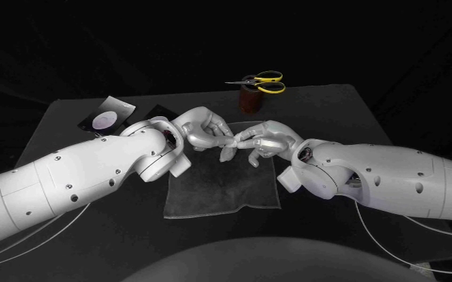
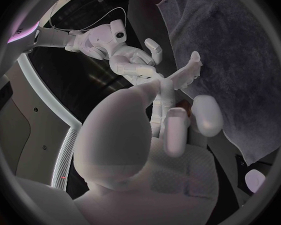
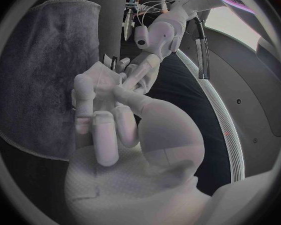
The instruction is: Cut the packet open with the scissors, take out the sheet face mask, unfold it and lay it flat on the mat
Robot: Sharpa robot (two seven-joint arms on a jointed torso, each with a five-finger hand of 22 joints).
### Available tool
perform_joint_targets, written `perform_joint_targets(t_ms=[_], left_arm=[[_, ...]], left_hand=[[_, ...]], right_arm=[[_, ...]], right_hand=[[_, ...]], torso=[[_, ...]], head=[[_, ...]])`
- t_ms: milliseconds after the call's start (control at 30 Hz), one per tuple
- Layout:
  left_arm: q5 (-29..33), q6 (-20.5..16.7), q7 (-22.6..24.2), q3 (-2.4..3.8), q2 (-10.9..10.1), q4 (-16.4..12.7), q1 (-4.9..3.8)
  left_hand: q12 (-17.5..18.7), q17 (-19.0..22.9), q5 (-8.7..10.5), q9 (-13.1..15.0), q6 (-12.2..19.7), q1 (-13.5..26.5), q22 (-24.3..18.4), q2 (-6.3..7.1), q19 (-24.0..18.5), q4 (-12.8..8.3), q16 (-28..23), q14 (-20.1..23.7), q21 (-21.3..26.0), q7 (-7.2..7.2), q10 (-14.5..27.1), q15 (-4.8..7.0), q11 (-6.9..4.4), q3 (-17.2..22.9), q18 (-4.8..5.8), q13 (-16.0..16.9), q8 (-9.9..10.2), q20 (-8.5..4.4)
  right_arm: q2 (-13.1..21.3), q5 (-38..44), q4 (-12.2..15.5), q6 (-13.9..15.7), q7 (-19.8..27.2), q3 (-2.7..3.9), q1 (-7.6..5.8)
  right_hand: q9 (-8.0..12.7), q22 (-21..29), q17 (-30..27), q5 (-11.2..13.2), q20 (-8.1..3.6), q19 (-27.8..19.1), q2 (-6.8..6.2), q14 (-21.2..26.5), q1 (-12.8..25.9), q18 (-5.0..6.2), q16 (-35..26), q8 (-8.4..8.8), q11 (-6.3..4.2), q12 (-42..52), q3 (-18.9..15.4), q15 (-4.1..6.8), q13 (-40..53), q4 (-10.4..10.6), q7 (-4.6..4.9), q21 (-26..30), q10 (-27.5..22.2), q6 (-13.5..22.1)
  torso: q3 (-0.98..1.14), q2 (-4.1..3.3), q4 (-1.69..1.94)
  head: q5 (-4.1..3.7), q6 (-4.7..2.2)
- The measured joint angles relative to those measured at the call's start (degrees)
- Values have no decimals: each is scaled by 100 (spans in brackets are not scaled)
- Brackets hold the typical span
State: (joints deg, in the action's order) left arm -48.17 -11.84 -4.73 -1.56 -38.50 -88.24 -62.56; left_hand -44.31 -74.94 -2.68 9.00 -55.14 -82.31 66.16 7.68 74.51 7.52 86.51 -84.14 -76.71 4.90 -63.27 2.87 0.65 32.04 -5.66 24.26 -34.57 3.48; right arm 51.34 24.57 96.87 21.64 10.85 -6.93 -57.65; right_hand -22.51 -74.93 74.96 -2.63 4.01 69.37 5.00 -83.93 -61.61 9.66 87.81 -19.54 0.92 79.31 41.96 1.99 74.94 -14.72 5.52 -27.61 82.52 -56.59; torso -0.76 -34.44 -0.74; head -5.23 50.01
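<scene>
My left hand (image 1: pixel 200 132) and right hand (image 1: pixel 266 140) meet fingertip to fingertip just above the far edge of the grey mat (image 1: pixel 221 190). Between them they pinch a small pale folded piece, apparently the sheet mask (image 1: pixel 232 143). The right wrist view shows that thin pale sheet (image 3: pixel 103 75) at my right hand's fingers (image 3: pixel 93 110), with the left hand (image 3: pixel 140 67) gripping its other side. The left wrist view shows the right hand (image 2: pixel 137 65) facing my left hand (image 2: pixel 172 120) over the mat (image 2: pixel 234 60). The dark packet (image 1: pixel 106 120) with a pale round mark lies at the back left.
Yellow-handled scissors (image 1: pixel 260 81) lie across the top of a brown holder (image 1: pixel 249 101) at the back middle, just behind the hands. A second dark flat piece (image 1: pixel 160 111) lies beside the packet. The mat's near half is bare.
</scene>
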Motion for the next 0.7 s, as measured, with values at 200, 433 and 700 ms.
perform_joint_targets(t_ms=[200,433,700], left_arm=[[45,34,20,-3,-11,1,3],[83,67,30,-3,-20,4,3],[106,77,30,-7,-35,29,7]], left_hand=[[55,0,-5,0,166,176,-27,-37,-42,-47,-5,23,27,56,30,-22,30,375,0,0,-46,1],[78,0,-5,0,212,340,-25,-38,-42,-97,-5,0,27,69,30,-44,30,690,0,29,-89,1],[15,0,2,0,226,594,170,15,44,-230,-4,0,-72,58,-40,-44,63,1108,0,119,-101,21]], right_arm=[[-1,6,-19,0,1,4,-3],[-2,10,-23,-1,7,4,-3],[18,9,-1,-1,22,9,-7]], right_hand=[[0,2,0,1,0,0,0,1,0,-2,0,0,0,0,0,-1,-4,0,1,0,0,-12],[0,1,-5,1,0,0,0,2,0,-11,21,0,0,-1,0,-2,-4,0,1,0,0,-11],[0,-2,-5,10,0,0,0,2,0,-38,22,0,1,-1,0,-2,0,0,0,1,-1,-10]], torso=[[-3,1,1],[-3,0,1],[1,0,1]], head=[[-7,0],[-5,0],[4,0]])
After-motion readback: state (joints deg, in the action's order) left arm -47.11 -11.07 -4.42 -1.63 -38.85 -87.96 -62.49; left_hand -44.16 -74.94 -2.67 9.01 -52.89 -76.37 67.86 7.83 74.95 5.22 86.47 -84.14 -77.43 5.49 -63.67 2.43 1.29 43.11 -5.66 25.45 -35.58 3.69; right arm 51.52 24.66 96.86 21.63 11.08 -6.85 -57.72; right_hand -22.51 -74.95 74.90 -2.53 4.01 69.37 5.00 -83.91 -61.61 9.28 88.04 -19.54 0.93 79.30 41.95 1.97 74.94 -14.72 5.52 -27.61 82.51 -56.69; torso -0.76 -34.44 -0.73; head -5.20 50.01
